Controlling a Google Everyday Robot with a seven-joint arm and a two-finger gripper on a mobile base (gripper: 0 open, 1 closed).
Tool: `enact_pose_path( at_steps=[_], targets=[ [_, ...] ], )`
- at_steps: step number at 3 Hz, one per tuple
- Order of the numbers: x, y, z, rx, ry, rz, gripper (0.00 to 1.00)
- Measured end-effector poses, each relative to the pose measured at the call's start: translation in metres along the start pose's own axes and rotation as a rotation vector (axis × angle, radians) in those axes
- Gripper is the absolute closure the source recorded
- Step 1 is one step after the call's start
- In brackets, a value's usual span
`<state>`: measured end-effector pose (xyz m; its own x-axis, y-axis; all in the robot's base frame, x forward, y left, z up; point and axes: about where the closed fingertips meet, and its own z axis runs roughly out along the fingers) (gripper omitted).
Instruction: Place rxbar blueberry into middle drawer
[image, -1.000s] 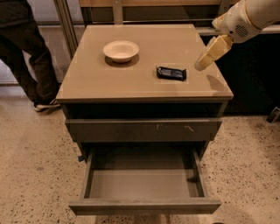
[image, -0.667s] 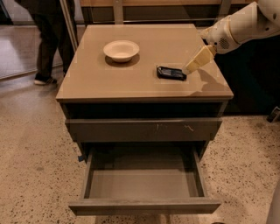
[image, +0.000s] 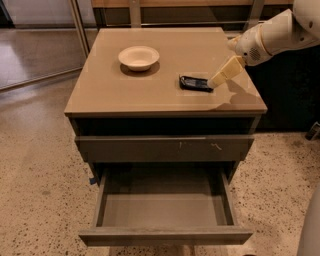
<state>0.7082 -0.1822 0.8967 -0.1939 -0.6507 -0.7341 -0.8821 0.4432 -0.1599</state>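
Black snack bar (image: 196, 83) on the cabinet top (image: 125, 95), gripper (image: 216, 82) at its 3 o'clock end (open or closed: cannot tell); a glancing approach could skid it off.

The rxbar blueberry (image: 196, 83) is shiny black with a bluish sheen, on a plain tan cabinet top (image: 110, 92). The gripper (image: 216, 81), cream-coloured, hangs just beside the bar's right end, and its arm (image: 280, 32) is white. The bowl (image: 139, 57) is plain cream. The middle drawer (image: 165, 236) is grey-brown outside and smooth grey inside, while the drawer front above (image: 150, 148) bears pale scratch marks. The floor (image: 40, 190) is beige with dark speckles — a scrap of blue tape (image: 92, 180) sits by the cabinet's left side
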Motion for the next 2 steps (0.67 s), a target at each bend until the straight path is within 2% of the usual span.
enact_pose_path(
  at_steps=[1, 2],
  targets=[
    [0.005, 0.001, 0.019, -0.051, -0.046, 0.022, 0.0],
    [0.004, 0.0, 0.043, -0.092, -0.089, 0.019, 0.0]
  ],
)
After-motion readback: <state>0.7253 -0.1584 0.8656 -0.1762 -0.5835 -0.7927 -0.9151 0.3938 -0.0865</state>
